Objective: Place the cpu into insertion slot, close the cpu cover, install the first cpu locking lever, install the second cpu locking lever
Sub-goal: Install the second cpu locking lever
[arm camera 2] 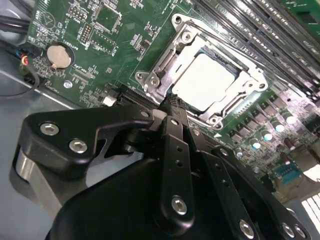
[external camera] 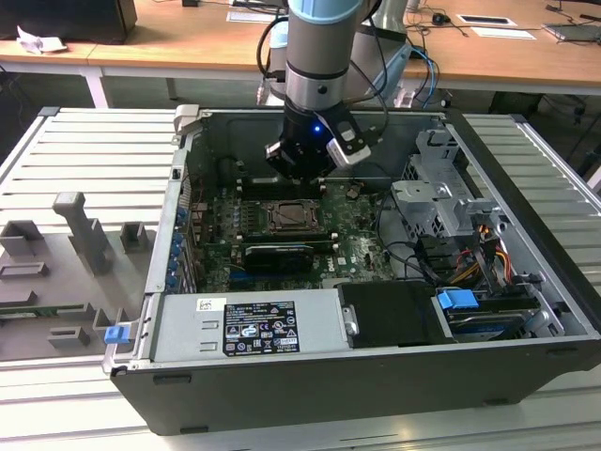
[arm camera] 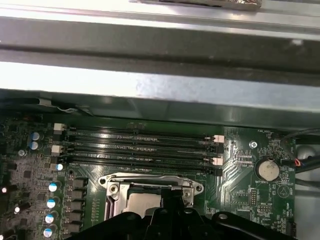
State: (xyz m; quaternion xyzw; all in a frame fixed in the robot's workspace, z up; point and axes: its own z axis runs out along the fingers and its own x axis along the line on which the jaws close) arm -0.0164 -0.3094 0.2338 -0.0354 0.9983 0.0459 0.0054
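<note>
One gripper (arm camera 2: 172, 107), fingers pressed together with nothing between them, tips at the edge of the cpu cover (arm camera 2: 245, 82). One cpu (arm camera 2: 207, 80) sits in the insertion slot (external camera: 289, 217), cover closed over it. Memory slots (arm camera: 140, 147) and one coin battery (arm camera 2: 58, 56) lie on the motherboard (arm camera 2: 95, 40).

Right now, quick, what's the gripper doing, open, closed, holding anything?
Gripper: shut, holding nothing, its tip by the edge of the cpu cover, which lies closed over the cpu.

Arm upright — pincer (arm camera 2: 172, 102) low, fingers pressed together
</note>
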